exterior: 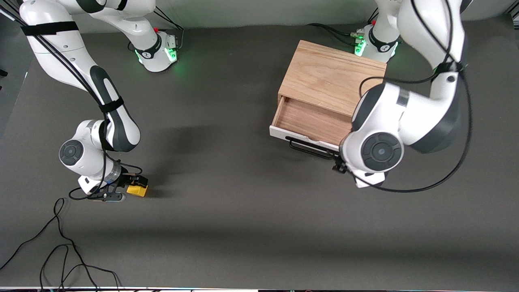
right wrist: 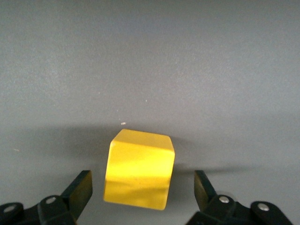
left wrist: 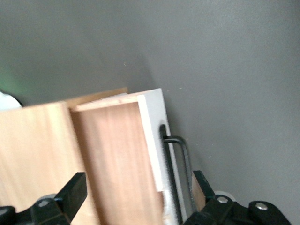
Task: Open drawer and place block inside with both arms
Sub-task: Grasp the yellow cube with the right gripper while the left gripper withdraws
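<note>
Beside block (right wrist: 139,174), right pincer (right wrist: 140,194) spread, unlabelled

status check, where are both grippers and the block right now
Right gripper open, straddling block on table. Left gripper open by handle; drawer pulled out, empty. Nothing in the way.
</note>
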